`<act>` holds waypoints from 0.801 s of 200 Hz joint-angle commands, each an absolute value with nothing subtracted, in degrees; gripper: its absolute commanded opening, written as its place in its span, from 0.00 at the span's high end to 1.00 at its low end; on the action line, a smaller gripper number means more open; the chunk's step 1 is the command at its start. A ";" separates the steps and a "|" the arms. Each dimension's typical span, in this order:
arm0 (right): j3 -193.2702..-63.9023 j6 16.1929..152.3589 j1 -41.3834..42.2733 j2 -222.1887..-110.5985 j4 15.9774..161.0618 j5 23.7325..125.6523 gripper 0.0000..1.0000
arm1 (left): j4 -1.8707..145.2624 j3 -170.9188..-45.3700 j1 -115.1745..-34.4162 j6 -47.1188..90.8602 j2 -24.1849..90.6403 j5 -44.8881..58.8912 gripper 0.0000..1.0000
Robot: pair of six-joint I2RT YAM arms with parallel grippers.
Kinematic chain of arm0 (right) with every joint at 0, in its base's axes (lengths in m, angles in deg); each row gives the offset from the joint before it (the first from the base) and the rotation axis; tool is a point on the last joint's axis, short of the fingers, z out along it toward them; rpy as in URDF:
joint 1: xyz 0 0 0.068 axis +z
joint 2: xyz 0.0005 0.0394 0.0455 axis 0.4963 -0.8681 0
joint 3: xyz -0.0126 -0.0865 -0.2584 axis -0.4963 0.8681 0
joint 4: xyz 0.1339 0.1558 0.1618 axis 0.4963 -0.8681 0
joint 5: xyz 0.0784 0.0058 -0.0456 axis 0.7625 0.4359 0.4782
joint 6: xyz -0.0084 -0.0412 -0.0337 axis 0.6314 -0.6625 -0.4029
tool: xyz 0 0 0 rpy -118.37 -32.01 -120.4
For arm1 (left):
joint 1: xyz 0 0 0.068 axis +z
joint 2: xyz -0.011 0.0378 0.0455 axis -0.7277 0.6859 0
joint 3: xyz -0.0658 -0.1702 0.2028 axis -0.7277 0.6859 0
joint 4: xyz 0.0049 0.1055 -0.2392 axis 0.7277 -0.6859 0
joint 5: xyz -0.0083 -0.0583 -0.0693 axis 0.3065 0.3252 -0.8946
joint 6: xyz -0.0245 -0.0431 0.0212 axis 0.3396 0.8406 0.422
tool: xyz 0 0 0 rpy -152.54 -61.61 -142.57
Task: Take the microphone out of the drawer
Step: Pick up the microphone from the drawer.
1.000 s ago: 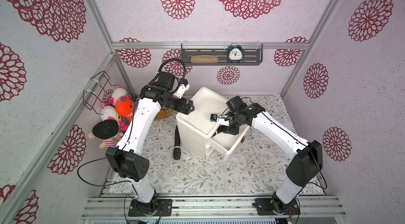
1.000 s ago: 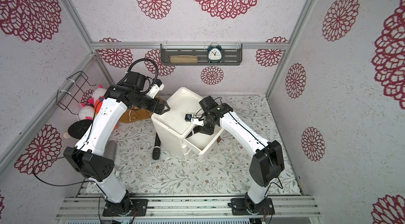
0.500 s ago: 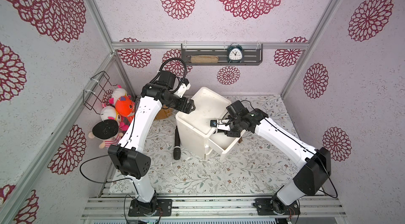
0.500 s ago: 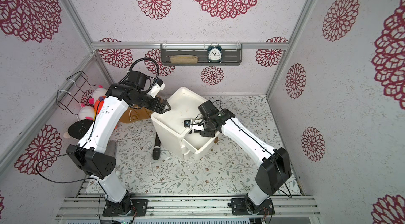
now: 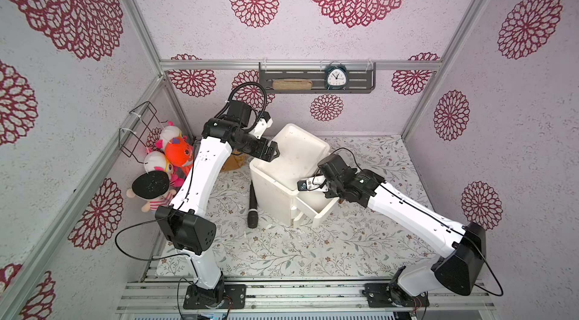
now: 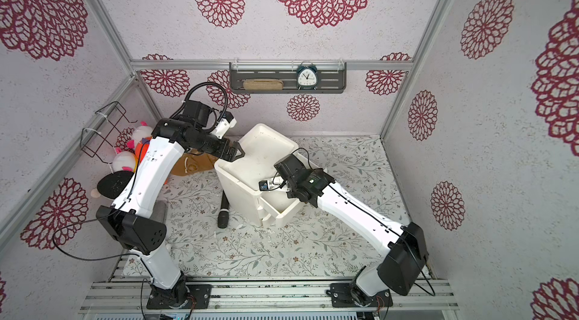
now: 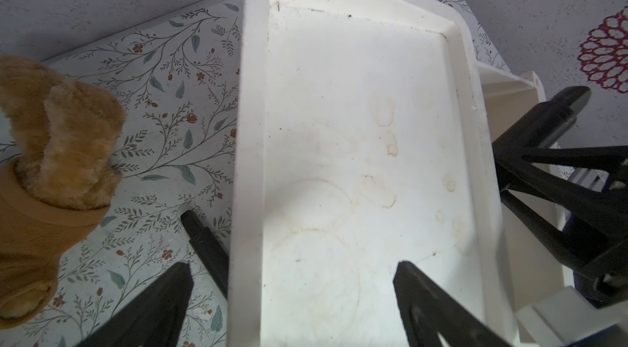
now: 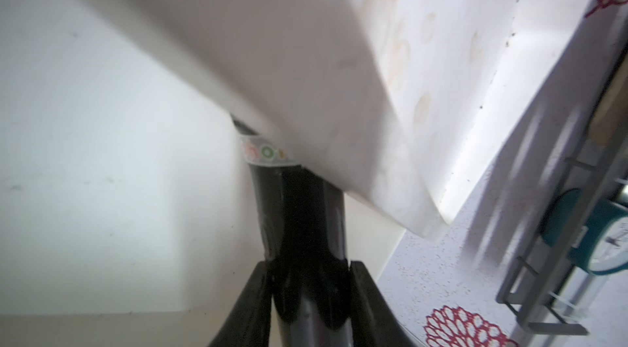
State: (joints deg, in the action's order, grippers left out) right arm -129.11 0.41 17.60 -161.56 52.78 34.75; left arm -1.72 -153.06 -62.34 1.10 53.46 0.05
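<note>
While the drawer (image 5: pixel 324 212) stands open from the white cabinet (image 5: pixel 272 190) near the middle of the tabletop (image 5: pixel 282 249), the take-out itself isn't done. The right claw (image 8: pixel 309 265) is down in the drawer, set narrow around a black shaft with a sticker band, read as the microphone (image 8: pixel 299 212). Its fingers (image 8: pixel 370 297) look pressed to both sides, so the grip looks made. The microphone's far end runs in under the cabinet's top, so it's inside the drawer, not lifted. The left claw (image 7: pixel 292 267) is wide and empty, hanging astride the cabinet top's edge on the side toward the tabletop's left edge, with no visible contact. A second microphone (image 5: pixel 252 208) lies flat on the tabletop just beside the cabinet, on the left-edge side, head toward the front edge; it's outside the drawer and unheld. Judgement: open, reach and grasp are done. Left: draw it back clear of the overhang, lift out, set down. The top views hide the right claw's tips.
</note>
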 commanded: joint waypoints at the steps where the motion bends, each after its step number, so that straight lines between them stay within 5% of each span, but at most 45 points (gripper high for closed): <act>1: -124.11 -10.86 17.88 -162.58 59.84 23.55 0.98 | -1.15 -154.29 -62.29 0.57 54.00 -1.30 0.03; 103: -122.42 -14.95 17.44 -156.18 61.13 19.74 1.00 | -0.88 -154.59 -62.27 0.21 54.64 -2.42 0.03; 160: -126.12 -1.21 14.82 -150.81 53.32 22.56 1.00 | -0.35 -154.31 -62.30 0.61 54.86 -2.40 0.03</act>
